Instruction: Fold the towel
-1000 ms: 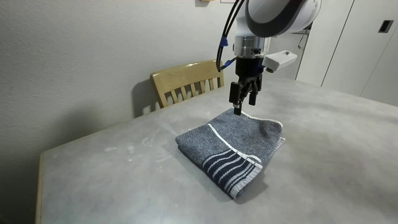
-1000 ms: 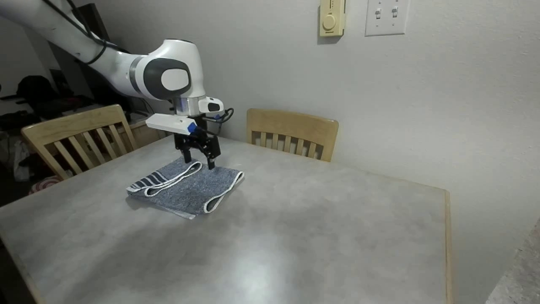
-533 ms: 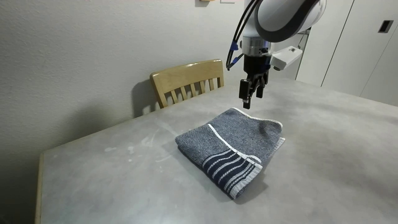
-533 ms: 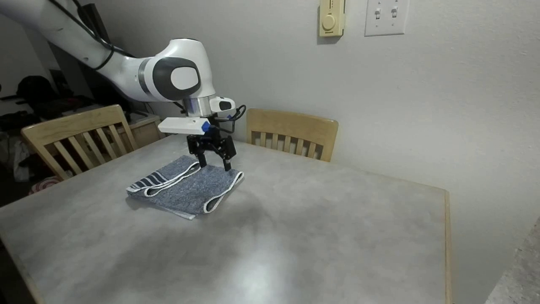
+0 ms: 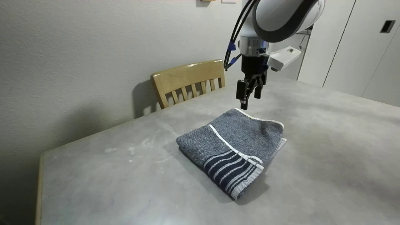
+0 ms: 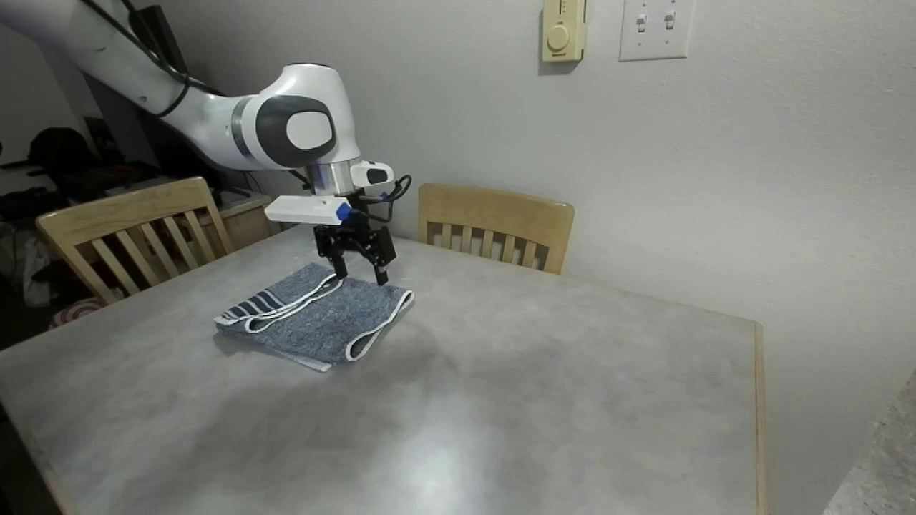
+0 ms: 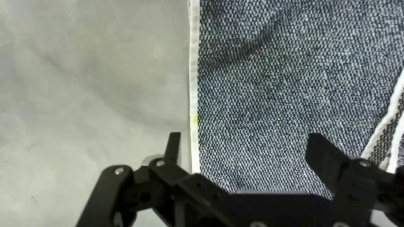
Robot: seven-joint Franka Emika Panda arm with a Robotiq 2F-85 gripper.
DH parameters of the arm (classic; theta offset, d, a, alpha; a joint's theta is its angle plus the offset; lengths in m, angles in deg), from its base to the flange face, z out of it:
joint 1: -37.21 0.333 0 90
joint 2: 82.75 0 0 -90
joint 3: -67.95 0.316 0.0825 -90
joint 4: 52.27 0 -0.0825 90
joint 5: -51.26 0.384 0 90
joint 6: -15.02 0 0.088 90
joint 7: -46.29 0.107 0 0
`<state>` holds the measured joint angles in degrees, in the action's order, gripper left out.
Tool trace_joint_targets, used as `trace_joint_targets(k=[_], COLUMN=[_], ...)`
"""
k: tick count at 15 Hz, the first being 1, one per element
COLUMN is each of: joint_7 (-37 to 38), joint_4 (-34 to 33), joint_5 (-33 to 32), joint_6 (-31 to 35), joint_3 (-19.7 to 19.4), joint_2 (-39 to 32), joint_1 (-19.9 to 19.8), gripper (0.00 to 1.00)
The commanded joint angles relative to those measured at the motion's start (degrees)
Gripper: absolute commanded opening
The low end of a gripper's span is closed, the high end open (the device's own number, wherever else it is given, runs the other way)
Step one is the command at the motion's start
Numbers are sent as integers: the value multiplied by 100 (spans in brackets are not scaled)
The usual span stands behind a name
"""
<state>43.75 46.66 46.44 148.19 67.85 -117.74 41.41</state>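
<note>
The blue-grey towel (image 5: 250, 134) lies on the table partly folded. A flap with dark and white stripes is turned over on top, and white edging shows along its borders in both exterior views. My gripper (image 5: 251, 100) hangs by the towel's far edge, fingers pointing down, and no contact with the cloth shows. In an exterior view the gripper (image 6: 361, 277) overlaps the back part of the towel (image 6: 333, 325). From the wrist, the gripper (image 7: 244, 135) is wide open with nothing gripped: one finger appears over bare table, the opposite one over the towel (image 7: 268, 94), the white edge between them.
The grey table (image 6: 515, 386) extends around the towel. A wooden chair (image 6: 494, 207) stands against the wall side, and another chair (image 6: 136, 229) is at the table's far left end in that exterior view. A wall runs close behind the table.
My open gripper has shifted sideways, to the right in both exterior views, then drifted back a little. The towel lies as before.
</note>
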Motion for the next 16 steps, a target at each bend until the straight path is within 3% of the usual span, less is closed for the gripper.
trace_joint_targets(k=[1,10,16], joint_7=[280,1020,835], joint_4=[-409,-1247,-1360], joint_5=[39,305,674], joint_6=[-16,-217,-368], joint_3=[55,-51,73], joint_2=[-251,-1044,-1215], joint_1=[55,-10,-302], gripper=[100,100,100])
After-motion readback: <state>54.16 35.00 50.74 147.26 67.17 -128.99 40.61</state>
